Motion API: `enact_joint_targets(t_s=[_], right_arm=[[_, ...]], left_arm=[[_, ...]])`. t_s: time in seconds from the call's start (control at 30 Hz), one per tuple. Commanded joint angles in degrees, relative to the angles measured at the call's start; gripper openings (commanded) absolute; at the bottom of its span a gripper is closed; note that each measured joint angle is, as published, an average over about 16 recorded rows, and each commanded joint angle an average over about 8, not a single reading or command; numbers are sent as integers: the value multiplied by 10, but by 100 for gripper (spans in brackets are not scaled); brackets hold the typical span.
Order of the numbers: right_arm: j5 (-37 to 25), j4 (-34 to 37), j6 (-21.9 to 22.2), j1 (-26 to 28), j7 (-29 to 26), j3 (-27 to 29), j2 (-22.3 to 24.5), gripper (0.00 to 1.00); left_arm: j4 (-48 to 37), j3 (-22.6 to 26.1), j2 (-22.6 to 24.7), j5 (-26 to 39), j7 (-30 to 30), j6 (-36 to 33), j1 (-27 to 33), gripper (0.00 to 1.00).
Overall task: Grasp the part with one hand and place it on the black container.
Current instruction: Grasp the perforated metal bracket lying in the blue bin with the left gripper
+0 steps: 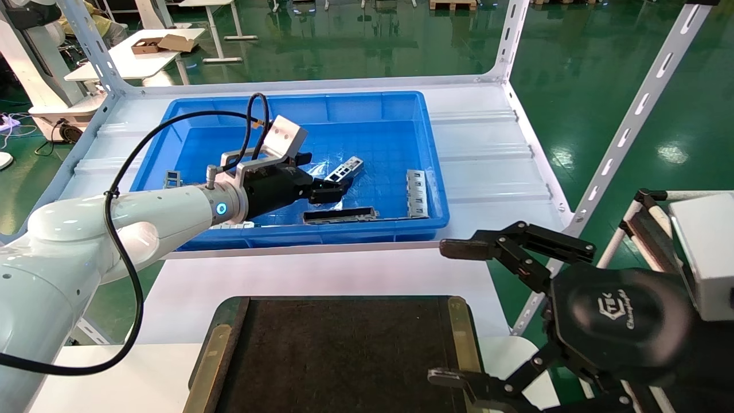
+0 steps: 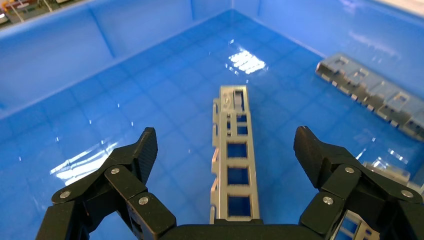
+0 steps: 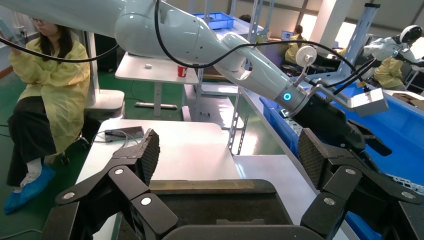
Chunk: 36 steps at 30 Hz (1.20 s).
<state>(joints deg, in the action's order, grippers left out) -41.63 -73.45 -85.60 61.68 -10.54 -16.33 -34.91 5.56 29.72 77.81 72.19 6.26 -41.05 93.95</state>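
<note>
- My left gripper [image 2: 227,150] is inside the deep blue plastic bin [image 1: 200,109], fingers spread wide and empty, straddling the slim silver-grey ladder-like metal part [image 2: 235,155] lying flat on the bin floor
- The flat black container with brass-coloured side strips [image 1: 338,355] sits nearer me
- My right gripper [image 3: 227,160] hangs open by it, holding nothing

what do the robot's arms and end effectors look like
The left arm has a glossy white shell, a glowing blue ring at the wrist and a black cable looping along it. Its left end effector is black, with ribbed finger pads and silver rivets. The right end effector is the same black linkage type, with a white logo on its round housing.
</note>
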Motion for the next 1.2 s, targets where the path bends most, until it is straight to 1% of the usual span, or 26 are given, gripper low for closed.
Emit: enact_joint_targets(t_s=[0.03, 1.2], right_arm=[[0, 0, 0, 0, 0, 0, 0, 0], [1, 0, 1, 0, 1, -1, 1, 0]], left_arm=[[-1, 3, 0, 0, -5, 3, -1, 0], [19, 40, 0, -39, -28, 22, -25, 0]])
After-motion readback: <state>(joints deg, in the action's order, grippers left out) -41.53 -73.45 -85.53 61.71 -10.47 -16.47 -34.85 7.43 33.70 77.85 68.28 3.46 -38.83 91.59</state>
